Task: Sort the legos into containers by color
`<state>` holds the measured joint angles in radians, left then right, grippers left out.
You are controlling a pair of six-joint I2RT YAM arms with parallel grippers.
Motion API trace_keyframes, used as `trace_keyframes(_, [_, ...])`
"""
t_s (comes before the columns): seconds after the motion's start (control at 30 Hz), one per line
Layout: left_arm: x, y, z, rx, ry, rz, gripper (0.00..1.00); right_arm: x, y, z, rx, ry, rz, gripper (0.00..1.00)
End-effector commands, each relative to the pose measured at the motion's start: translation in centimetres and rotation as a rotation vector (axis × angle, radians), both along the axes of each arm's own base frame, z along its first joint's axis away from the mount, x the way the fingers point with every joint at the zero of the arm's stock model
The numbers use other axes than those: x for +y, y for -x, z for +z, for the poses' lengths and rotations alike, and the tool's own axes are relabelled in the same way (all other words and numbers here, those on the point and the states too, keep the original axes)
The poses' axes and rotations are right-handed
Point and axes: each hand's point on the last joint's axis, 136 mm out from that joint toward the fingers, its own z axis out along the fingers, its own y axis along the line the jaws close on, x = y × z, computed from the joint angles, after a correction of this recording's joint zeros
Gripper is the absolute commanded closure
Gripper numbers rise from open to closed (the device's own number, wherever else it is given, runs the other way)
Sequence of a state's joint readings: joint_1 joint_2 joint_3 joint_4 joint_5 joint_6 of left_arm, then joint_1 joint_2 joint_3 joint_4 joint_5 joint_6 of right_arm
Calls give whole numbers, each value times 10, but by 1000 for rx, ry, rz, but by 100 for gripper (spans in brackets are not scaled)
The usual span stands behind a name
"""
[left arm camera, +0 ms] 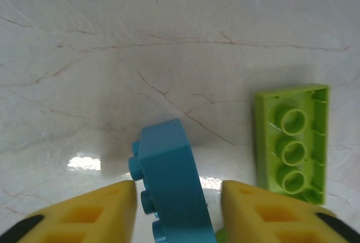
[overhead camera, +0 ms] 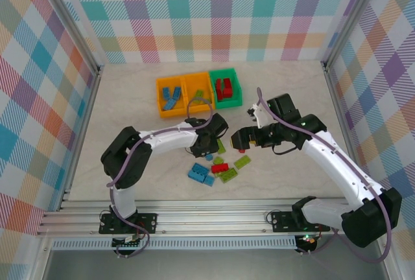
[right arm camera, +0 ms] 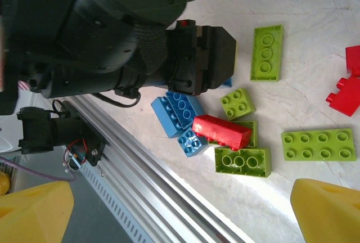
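Marble-veined white tabletop (overhead camera: 130,92) enclosed by plaid walls (overhead camera: 39,98). The left gripper (left arm camera: 177,189) points down at the surface with its yellow fingers (left arm camera: 90,217) apart, one on either side of a blue brick (left arm camera: 169,164). This brick stands on edge between them, studs toward the left finger. A narrow gap shows between it and the right finger, so no clamping is visible. Just beyond the right finger, apart from the blue brick, a lime brick (left arm camera: 291,142) lies hollow side up.

Nearer the arm bases than this gripper lies a loose cluster (overhead camera: 220,167) of blue, red and lime legos, several touching. On the gripper's far side stand the three joined containers (overhead camera: 183,95): a left orange bin (overhead camera: 158,98) holding blue bricks, a middle orange bin (overhead camera: 192,84) holding a lime one, and a green bin (overhead camera: 237,92) holding red ones.

The right gripper (right arm camera: 180,215), just to the right of the left one and facing it, has its yellow fingertips (right arm camera: 323,212) spread wide. Ahead of it, a long red brick (right arm camera: 221,132) lies touching lime and blue neighbours.
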<state>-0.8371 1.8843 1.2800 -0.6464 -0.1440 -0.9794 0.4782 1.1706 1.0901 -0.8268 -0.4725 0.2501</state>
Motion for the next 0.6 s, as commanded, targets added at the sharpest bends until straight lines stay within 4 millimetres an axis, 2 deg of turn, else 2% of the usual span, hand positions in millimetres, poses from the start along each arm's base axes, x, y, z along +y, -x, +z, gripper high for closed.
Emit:
trace_keyframes(0.0, [-3, 1, -8, 13, 12, 15, 62, 0, 4, 2, -2, -4, 15, 0])
trace_keyframes(0.17, [9, 0, -15, 19, -25, 34, 74, -1, 0, 2, -15, 6, 5, 0])
trace_keyframes(0.23, [14, -6, -9, 7, -26, 42, 82, -2, -2, 2, -14, 10, -3, 0])
trace_keyframes(0.3, [17, -16, 6, -24, 0, 44, 88, -1, -1, 4, -11, 5, -6, 0])
trace_keyframes(0.37, [25, -30, 33, -78, 13, 41, 90, -1, -2, 7, -15, 3, -14, 0])
trace_keyframes(0.4, [32, -40, 54, -124, 12, 42, 90, -3, -4, 7, -22, 9, -27, 0])
trace_keyframes(0.47, [53, -59, 94, -225, -29, 49, 90, -7, -8, 7, -44, 28, -60, 1])
trace_keyframes(0.53, [83, -81, 131, -334, -106, 73, 89, -10, -11, 7, -62, 38, -83, 0])
trace_keyframes(0.57, [96, -91, 142, -371, -134, 88, 89, -10, -12, 8, -67, 34, -85, 0])
